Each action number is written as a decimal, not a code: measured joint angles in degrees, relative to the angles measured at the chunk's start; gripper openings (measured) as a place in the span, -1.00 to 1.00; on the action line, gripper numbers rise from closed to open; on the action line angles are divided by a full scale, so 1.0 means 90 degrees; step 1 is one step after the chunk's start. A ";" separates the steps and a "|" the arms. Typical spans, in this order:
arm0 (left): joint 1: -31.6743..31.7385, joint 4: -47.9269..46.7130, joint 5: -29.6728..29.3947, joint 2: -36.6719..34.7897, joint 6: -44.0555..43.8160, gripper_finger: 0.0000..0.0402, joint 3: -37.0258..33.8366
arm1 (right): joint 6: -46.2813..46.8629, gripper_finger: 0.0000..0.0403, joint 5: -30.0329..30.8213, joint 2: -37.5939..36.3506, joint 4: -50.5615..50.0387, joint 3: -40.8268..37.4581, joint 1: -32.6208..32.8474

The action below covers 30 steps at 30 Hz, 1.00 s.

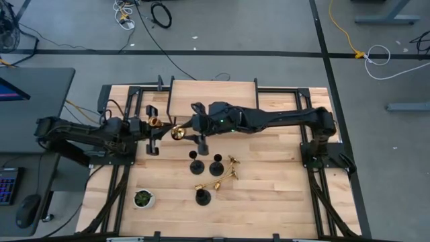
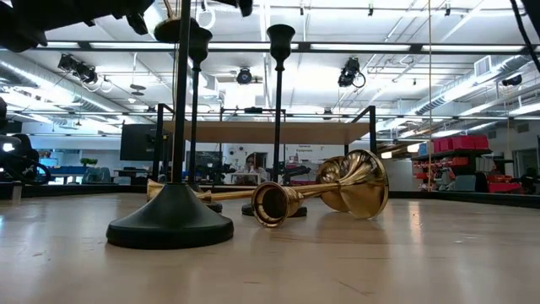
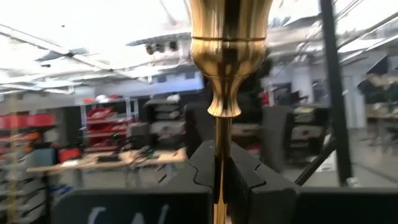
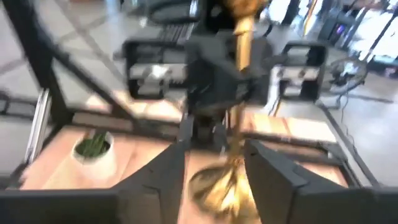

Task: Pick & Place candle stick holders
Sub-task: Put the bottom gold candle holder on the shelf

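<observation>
- The left gripper [image 1: 156, 126], left of centre in the high view, is clamped on the stem of a gold candle stick holder [image 3: 227, 56]; in the left wrist view the stem runs straight up between the 2 fingers [image 3: 261, 183] to the cup at the top of the frame.
- The right gripper [image 1: 190, 128] sits at the centre of the high view, just beside the left one, its fingers spread wide. In the right wrist view the same gold holder's flared base lies between the 2 open fingers [image 4: 273, 171] without visibly touching either.
- The key relation: the held holder's long axis runs across the high view from the left gripper toward the right one, cup end by the left jaws, base end [image 1: 177, 132] toward the right jaws. The right arm is nearer the base, so this looks like a handover, though that is a judgement.
- The other holders are lower in the high view: 3 black ones stand upright [image 1: 201, 196], and 2 gold ones lie on their sides [image 1: 232, 165] on the wooden table [image 1: 282, 195], well apart from both grippers.
- A small white pot with a plant [image 1: 142, 199] stands at the lower left.
</observation>
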 joint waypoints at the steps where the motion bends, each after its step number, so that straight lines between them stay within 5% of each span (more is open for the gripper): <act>1: 0.0020 -0.0049 -0.0115 0.0004 0.0049 -0.94 0.0000 | -0.0042 -0.11 0.0003 -0.0065 -0.0232 0.0000 0.0013; 10: 0.1101 -0.0156 -0.0387 0.0015 -0.0017 -0.94 0.0000 | 0.0333 -0.02 0.0064 -0.0412 -0.2311 0.0000 0.0184; 18: 0.2877 -0.1535 0.0400 0.0694 -0.0518 -0.94 0.0948 | 0.0665 -0.02 0.0203 -0.0444 -0.2813 -0.0002 0.0617; 23: 0.3842 -0.1684 0.1408 0.1525 -0.0755 -0.94 0.1487 | 0.1114 -0.02 0.1360 -0.0469 -0.3163 -0.0174 0.1088; 30: 0.4971 -0.1685 0.2025 0.2479 -0.0840 -0.94 0.1862 | 0.2046 -0.02 0.3075 -0.1068 -0.2849 -0.1407 0.1744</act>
